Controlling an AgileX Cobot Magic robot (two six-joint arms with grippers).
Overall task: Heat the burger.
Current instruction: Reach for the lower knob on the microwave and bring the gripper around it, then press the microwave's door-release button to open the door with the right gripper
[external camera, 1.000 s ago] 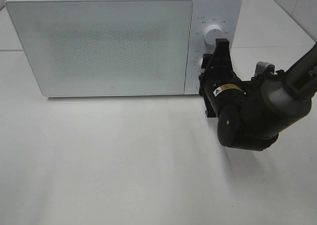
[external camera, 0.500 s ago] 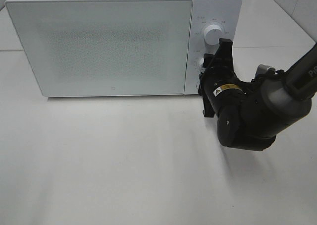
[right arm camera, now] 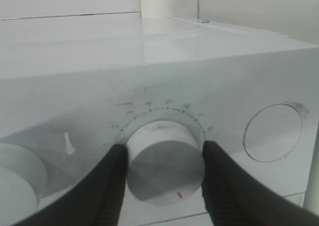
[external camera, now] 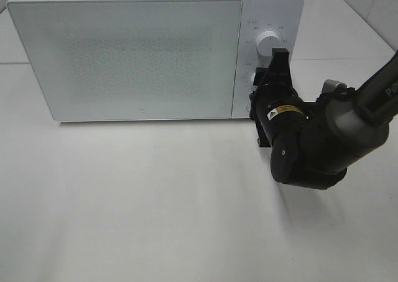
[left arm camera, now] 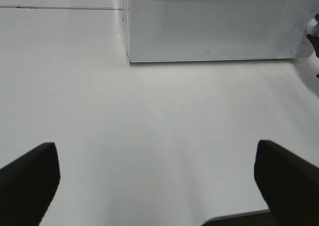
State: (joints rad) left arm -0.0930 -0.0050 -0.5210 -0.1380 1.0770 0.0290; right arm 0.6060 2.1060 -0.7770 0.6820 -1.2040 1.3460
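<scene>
The right claw (right arm camera: 164, 155) is gripping the lower dial (right arm camera: 164, 162), a round white plastic knob ringed with small printed numbers. One black finger (right arm camera: 113, 183) is pressing on each side of the lower dial. That dial is sitting on the control panel of the boxy white microwave oven (external camera: 124, 52), which is standing at 12 o'clock on the pale white worktop (external camera: 155, 207). The panel is lying at the 3 o'clock side of the oven's frosted, dotted door (external camera: 130, 58), and the door is sitting shut. A second white knob, the upper dial (external camera: 265, 41), is standing free just beyond the claw toward 12 o'clock. The right arm is reaching in from about 4 o'clock.

The left claw (left arm camera: 158, 181) is hanging with its jaws spread wide and nothing between them, above bare worktop, well apart from the oven.

The burger is not showing in any view. With the door shut, it is most likely resting inside the oven, though the speckled panel is hiding the inside.

The step in hand is probably the setting of the heating time. The next move is calling for a steady twist of the wrist about the dial's own axis, with both fingers staying square on the rim so that they are not slipping. The red mark (right arm camera: 179, 194) on the dial should be watched against the numbers.
</scene>
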